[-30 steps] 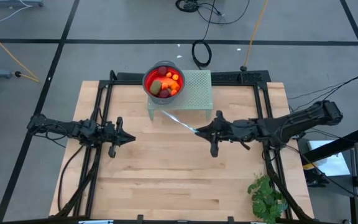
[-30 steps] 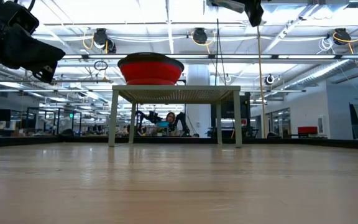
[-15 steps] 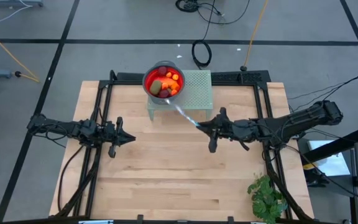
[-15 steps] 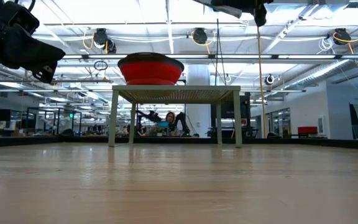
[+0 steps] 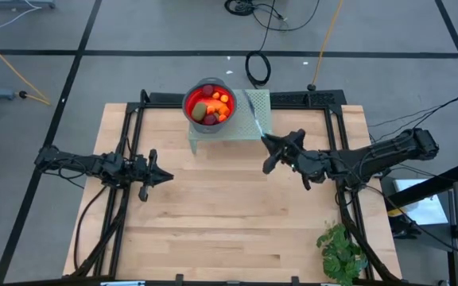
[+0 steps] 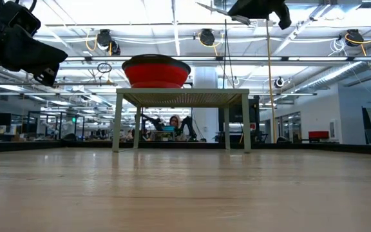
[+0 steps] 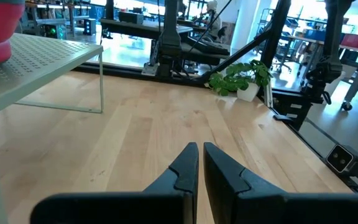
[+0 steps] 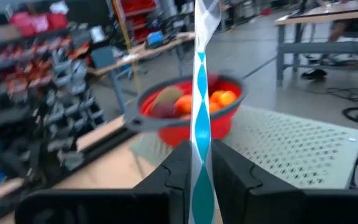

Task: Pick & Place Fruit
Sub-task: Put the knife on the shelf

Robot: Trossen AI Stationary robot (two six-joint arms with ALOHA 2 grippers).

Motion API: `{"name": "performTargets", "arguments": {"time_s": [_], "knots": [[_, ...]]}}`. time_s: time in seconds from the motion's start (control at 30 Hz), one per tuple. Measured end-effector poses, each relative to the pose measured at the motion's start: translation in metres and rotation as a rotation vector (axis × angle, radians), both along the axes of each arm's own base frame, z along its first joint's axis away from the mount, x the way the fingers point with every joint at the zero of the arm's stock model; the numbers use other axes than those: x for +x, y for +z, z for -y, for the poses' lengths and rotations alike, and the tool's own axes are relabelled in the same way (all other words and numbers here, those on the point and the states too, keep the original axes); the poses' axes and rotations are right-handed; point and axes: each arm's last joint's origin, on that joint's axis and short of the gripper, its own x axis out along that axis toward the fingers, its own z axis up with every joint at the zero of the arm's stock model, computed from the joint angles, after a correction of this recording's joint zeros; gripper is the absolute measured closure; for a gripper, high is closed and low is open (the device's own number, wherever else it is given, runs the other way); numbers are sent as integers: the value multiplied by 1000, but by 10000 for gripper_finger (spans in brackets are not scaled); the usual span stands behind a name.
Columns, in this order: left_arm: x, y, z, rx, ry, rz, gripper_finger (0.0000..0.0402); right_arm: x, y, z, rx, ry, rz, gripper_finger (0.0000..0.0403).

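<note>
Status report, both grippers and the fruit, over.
Right gripper shut on knife, raised beside the rack. Left gripper shut, empty, waiting over the table's left. Fruit all in the red bowl on the rack.

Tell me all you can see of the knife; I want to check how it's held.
The knife is a thin, flat, shiny silver blade, with a blue diamond pattern on white near the fingers. The right gripper is shut on its lower part, fingers pressing both flat sides. The handle is hidden. From above, the blade slants out over the green perforated stand, lifted clear of the table, beside the red bowl of fruit, touching neither.
</note>
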Motion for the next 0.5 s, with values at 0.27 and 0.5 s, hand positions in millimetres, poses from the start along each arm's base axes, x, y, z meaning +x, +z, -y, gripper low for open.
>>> {"name": "performTargets", "arguments": {"time_s": [0.27, 0.5], "knots": [[0, 0, 0, -5, 0, -1, 378, 0, 8, 10, 0, -147, 93, 368], [0, 0, 0, -4, 1, -1, 378, 9, 4, 14, 4, -212, 136, 366]]}}
